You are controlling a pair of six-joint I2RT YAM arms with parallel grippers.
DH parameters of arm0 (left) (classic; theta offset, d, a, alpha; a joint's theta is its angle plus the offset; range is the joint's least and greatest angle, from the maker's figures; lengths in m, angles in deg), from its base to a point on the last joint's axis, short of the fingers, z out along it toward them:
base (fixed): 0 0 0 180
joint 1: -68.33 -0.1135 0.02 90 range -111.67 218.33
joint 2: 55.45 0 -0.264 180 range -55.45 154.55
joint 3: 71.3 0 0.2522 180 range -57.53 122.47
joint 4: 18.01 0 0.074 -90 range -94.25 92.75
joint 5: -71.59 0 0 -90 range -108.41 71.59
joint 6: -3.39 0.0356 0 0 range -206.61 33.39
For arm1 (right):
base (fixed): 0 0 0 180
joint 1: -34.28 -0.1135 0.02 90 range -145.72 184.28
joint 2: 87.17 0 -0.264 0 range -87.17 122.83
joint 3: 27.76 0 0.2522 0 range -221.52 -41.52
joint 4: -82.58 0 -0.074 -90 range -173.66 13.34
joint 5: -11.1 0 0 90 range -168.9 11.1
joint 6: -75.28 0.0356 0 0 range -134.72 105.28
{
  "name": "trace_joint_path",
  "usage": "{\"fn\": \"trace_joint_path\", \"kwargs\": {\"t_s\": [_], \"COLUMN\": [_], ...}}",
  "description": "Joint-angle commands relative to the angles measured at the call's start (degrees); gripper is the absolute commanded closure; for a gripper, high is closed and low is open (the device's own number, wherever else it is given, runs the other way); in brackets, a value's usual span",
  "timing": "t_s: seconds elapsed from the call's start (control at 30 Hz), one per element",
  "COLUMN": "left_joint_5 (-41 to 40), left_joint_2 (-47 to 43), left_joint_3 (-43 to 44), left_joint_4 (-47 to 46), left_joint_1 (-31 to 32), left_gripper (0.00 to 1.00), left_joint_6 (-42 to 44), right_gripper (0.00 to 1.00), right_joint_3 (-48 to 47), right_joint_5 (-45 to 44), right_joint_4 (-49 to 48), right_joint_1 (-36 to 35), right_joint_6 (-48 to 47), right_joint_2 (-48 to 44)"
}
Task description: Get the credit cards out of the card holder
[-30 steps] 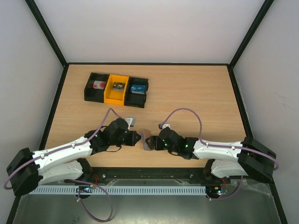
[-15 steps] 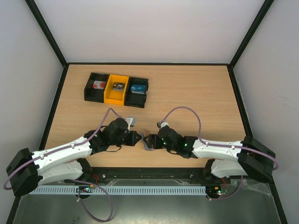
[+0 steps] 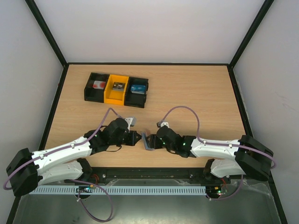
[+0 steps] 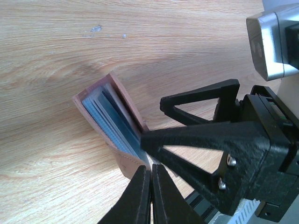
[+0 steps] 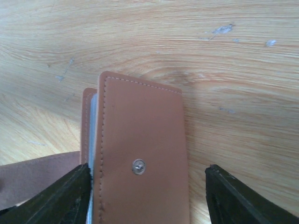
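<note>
Card holder (image 3: 146, 141), slightly open, at lower centre of the table (image 3: 196, 93), between both arms. Left gripper (image 4: 150, 169), fingers pressed together, pinches its brown flap. Right gripper (image 5: 147, 170), fingers spread, straddles it.

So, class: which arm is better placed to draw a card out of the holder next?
Right, probably. The right end effector is open astride the upright card holder, free to close on the cards. The left end effector is shut, apparently pinching the holder's edge to steady it.
</note>
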Motion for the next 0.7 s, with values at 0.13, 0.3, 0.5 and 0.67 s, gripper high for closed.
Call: {"fn": "trace_joint_path", "kwargs": {"t_s": [0.13, 0.3, 0.5, 0.67], "left_joint_5": [-2.4, -4.7, -8.3, -9.5], "left_joint_2": [-1.5, -2.4, -2.1, -1.6], "left_joint_3": [0.5, -0.8, -1.9, -3.1], "left_joint_4": [1.8, 3.0, 6.0, 7.0], "left_joint_1": [0.0, -0.1, -0.1, -0.1], "left_gripper": [0.97, 0.97, 0.97, 0.94], "left_joint_6": [0.1, -0.4, -1.8, -3.0], "right_gripper": [0.56, 0.68, 0.71, 0.82], "right_joint_3": [-1.2, -0.6, 1.2, 5.3], "right_joint_5": [-6.6, -9.1, -12.9, -11.0], "right_joint_4": [4.8, 6.8, 9.0, 5.2], "right_joint_1": [-0.2, -0.2, -0.2, -0.3], "right_joint_6": [-1.2, -0.9, 0.1, 0.7], "right_joint_2": [-0.8, -1.3, -3.2, -3.9]}}
